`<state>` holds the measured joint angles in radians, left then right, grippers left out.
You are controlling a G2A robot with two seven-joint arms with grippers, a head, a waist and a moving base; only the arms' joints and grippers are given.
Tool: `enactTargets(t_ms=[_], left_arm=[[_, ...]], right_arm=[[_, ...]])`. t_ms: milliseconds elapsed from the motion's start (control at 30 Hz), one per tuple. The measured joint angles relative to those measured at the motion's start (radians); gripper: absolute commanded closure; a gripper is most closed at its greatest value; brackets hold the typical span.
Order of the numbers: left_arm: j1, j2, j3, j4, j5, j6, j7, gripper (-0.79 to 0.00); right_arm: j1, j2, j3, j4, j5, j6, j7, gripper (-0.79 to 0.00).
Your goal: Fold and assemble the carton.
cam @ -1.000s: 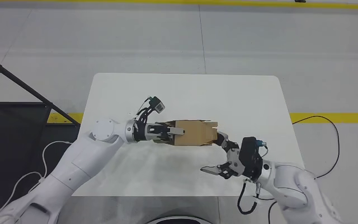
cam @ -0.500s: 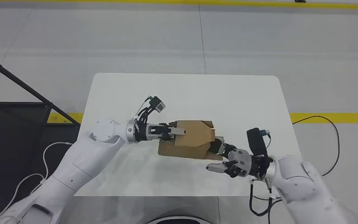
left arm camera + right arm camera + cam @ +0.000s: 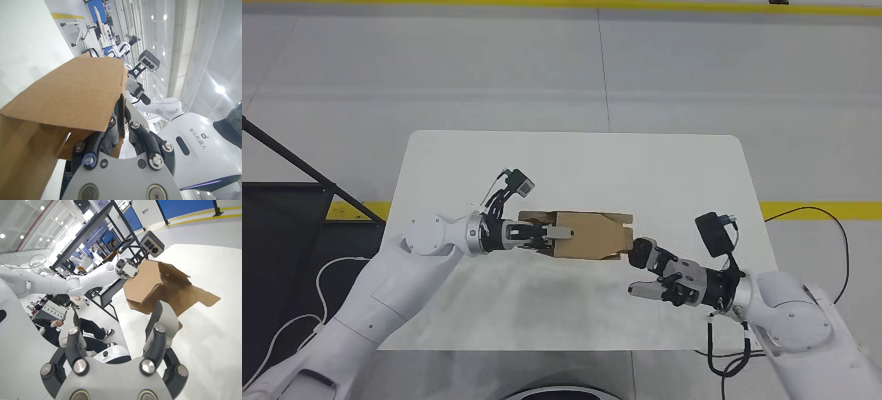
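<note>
A brown cardboard carton (image 3: pixel 587 236) is held high above the middle of the white table (image 3: pixel 692 170), partly opened into a sleeve with loose flaps at its right end. My left gripper (image 3: pixel 548 233) is shut on the wall at its left end; the left wrist view shows the fingers (image 3: pixel 130 111) clamping the cardboard edge of the carton (image 3: pixel 66 94). My right gripper (image 3: pixel 644 271) stands open just off the carton's right end, nothing between its fingers. In the right wrist view the carton (image 3: pixel 166 289) hangs beyond the open right gripper (image 3: pixel 121 317), with the left gripper (image 3: pixel 126 271) behind it.
The table's front edge (image 3: pixel 542 348) runs close under both arms. A black stand and dark cloth (image 3: pixel 282 230) sit off the table's left side. A black cable (image 3: pixel 832 250) loops on the floor at the right. The table's far half is bare.
The carton tilted toward the front edge half a second ago and is level again. My right gripper has drawn slightly right, its wrist swinging out, off the carton's end flap.
</note>
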<state>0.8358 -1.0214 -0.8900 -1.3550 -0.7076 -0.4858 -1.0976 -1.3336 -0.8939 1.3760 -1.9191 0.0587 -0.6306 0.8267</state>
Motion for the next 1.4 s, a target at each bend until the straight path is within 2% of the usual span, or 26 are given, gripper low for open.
enactTargets(t_ms=[167,233,300,367,500,600,933,967,1033,1200,1400], left_arm=[[0.017,-0.002,-0.014,-0.02,0.035,-0.036,0.004,0.0],[0.022,-0.003,-0.021,-0.023,0.048,-0.048,0.006,0.0],[0.028,-0.003,-0.028,-0.026,0.067,-0.063,0.017,0.0],[0.034,-0.005,-0.033,-0.03,0.084,-0.072,0.029,0.0],[0.043,-0.007,-0.039,-0.036,0.1,-0.08,0.036,0.0],[0.046,-0.009,-0.044,-0.037,0.102,-0.08,0.03,0.0],[0.055,-0.015,-0.059,-0.036,0.113,-0.085,0.019,0.0],[0.057,-0.016,-0.061,-0.036,0.113,-0.085,0.017,0.0],[0.058,-0.017,-0.063,-0.037,0.113,-0.086,0.014,0.0],[0.061,-0.02,-0.07,-0.037,0.118,-0.087,0.013,0.0],[0.064,-0.024,-0.077,-0.036,0.122,-0.086,0.013,0.0]], right_arm=[[0.043,0.002,-0.009,0.001,0.035,0.07,0.064,-0.72],[0.057,0.002,-0.014,0.003,0.046,0.081,0.082,-0.677],[0.07,0.003,-0.019,0.002,0.053,0.092,0.097,-0.576],[0.08,0.003,-0.026,0.0,0.062,0.097,0.114,-0.409],[0.104,0.003,-0.041,0.006,0.071,0.129,0.15,-0.379],[0.126,0.001,-0.058,0.013,0.071,0.152,0.163,-0.388],[0.16,-0.004,-0.077,0.039,0.073,0.2,0.133,-0.369],[0.162,-0.005,-0.077,0.043,0.077,0.199,0.133,-0.351],[0.164,-0.005,-0.078,0.049,0.083,0.196,0.133,-0.179],[0.169,-0.005,-0.079,0.065,0.099,0.191,0.14,0.0],[0.174,-0.006,-0.081,0.084,0.123,0.182,0.152,0.0]])
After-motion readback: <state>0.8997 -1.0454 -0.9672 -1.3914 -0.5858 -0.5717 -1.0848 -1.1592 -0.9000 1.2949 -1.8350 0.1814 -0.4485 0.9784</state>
